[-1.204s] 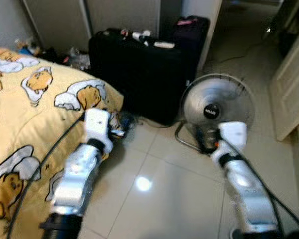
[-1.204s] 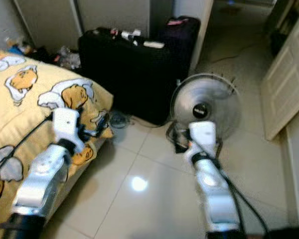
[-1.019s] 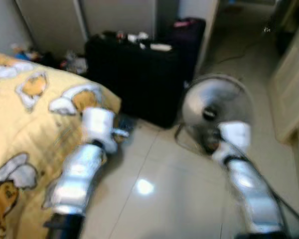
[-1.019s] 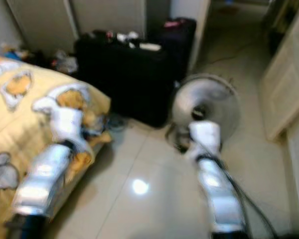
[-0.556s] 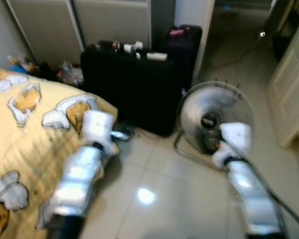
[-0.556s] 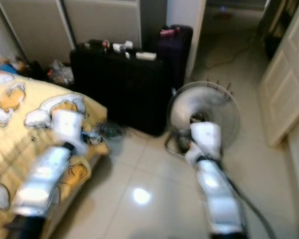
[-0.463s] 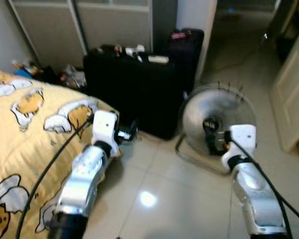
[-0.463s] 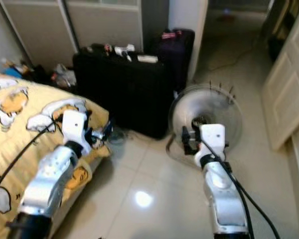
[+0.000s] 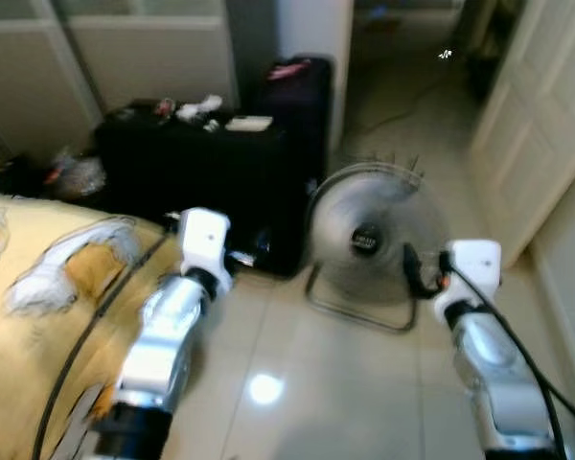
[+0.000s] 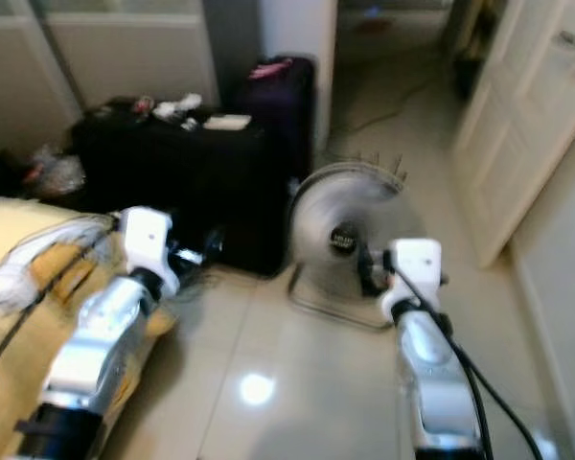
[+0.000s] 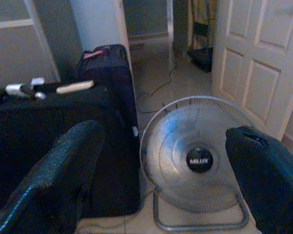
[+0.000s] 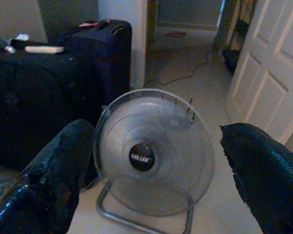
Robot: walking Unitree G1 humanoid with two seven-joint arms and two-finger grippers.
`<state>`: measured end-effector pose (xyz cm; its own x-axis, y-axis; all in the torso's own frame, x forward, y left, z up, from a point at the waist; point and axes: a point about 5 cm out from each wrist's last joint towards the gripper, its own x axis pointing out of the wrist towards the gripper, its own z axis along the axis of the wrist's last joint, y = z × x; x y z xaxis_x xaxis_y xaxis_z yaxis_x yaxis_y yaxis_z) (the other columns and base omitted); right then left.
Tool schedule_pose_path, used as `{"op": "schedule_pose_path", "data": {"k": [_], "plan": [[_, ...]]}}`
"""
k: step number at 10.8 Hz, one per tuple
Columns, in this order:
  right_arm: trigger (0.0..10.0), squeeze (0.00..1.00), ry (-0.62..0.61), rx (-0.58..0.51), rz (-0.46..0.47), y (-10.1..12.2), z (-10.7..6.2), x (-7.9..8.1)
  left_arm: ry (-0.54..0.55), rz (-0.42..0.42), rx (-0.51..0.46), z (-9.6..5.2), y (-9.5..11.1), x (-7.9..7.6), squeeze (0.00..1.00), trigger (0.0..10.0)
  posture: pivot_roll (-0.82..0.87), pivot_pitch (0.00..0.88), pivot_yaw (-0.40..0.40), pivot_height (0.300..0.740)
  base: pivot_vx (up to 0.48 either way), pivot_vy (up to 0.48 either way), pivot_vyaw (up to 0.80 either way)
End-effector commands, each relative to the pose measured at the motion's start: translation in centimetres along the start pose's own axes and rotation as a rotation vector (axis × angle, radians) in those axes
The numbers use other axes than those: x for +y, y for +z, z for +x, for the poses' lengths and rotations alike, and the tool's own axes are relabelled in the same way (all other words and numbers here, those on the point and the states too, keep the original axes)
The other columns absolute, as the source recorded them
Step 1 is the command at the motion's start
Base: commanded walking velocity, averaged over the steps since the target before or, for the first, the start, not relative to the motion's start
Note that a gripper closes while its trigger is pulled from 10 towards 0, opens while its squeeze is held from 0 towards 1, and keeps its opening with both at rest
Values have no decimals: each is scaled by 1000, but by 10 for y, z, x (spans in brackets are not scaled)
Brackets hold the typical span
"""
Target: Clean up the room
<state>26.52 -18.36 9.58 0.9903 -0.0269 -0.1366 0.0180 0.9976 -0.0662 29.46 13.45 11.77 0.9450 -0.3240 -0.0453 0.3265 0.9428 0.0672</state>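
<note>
Right wrist view: right gripper jaws spread, empty, floor fan at 12 o'clock, black suitcase at 10; left gripper likewise spread.

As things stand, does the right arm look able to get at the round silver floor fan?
Probably yes: the right tool is open and faces the round silver floor fan with nothing between them.

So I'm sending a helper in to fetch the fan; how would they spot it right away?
Find the big black suitcase beside the bed. On the tiled floor just beside it, toward the white door, stands the floor fan. It is the one round thing there: a silver wire cage on a metal loop stand.
</note>
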Motion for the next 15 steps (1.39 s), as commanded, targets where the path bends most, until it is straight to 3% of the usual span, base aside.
{"op": "schedule_pose_path", "data": {"k": [1,10,12,13,15], "plan": [[10000,0,24,-1,13,2,1,9,30,16,5,-3,0,11,490,10000,-50,0,50,740,409,0,-625],[10000,0,38,10,-13,1,-3,14,32,2,20,-6,-4,9,459,10000,-53,0,52,740,361,0,0],[10000,0,-8,38,-17,-6,-6,8,41,46,59,-14,-11,13,380,10000,-57,0,50,740,0,0,0],[10000,0,-27,46,-6,-9,-8,3,80,40,62,-25,-14,20,267,10000,-59,0,50,740,0,0,0],[10000,0,-38,44,-14,-9,-8,-2,164,35,55,-40,-18,30,165,10000,-61,0,47,740,0,0,0]]}}
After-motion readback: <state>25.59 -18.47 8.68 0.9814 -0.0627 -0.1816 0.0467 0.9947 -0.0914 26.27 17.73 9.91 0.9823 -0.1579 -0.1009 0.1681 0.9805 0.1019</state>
